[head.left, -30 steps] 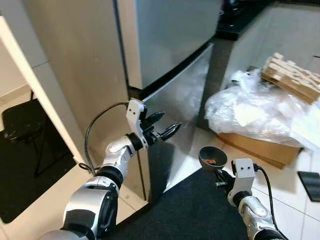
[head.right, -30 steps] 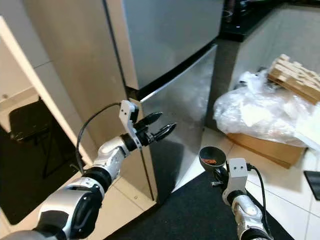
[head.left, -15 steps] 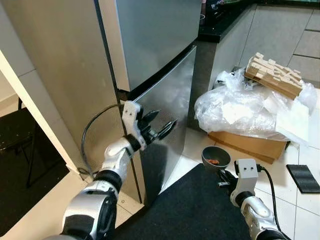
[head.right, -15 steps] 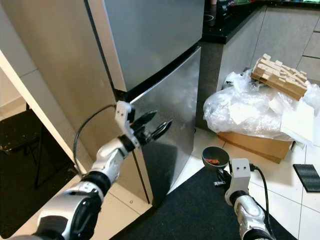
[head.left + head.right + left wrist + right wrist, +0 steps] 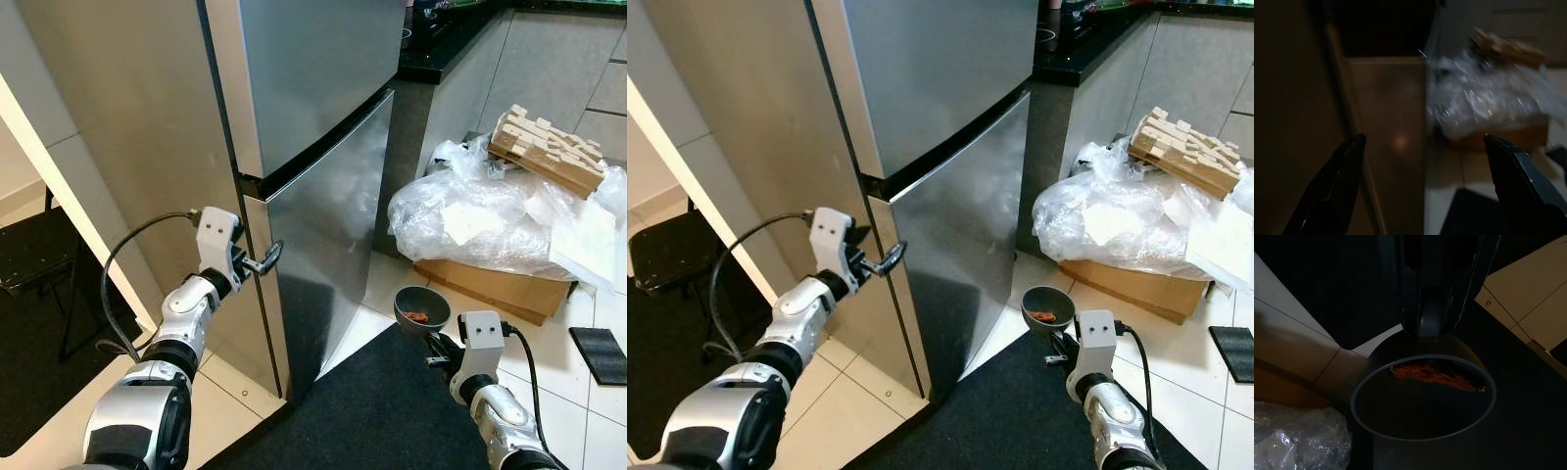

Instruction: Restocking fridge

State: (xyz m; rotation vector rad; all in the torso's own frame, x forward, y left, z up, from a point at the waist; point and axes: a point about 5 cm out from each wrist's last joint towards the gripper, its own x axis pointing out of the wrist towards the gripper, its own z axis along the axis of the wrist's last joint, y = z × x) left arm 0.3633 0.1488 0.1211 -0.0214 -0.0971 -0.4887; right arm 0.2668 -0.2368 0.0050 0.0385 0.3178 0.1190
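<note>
In front of the robot, in the head views, stands a steel fridge (image 5: 323,88) with its doors closed, a dark seam dividing the upper door from the lower door (image 5: 328,220). The left gripper (image 5: 261,262) reaches to the lower door's near corner edge, just under the seam, its black fingers close to the steel. Low on the right, the right gripper (image 5: 1055,348) holds up a small dark bowl (image 5: 420,307) with a bit of reddish food inside, above a dark mat (image 5: 382,411). Beyond it, a cardboard box (image 5: 490,284) carries a heap of clear plastic wrap (image 5: 490,215) and a wooden block stack (image 5: 547,147).

In the left wrist view, dim and blurred, the two fingers (image 5: 1332,191) stand wide apart, the fridge's edge between them and the plastic heap behind.

In the right wrist view, the fingers (image 5: 1440,289) are clamped together at the bowl's outer side, below the rim, reddish shreds (image 5: 1437,374) lying against the inner wall.
</note>
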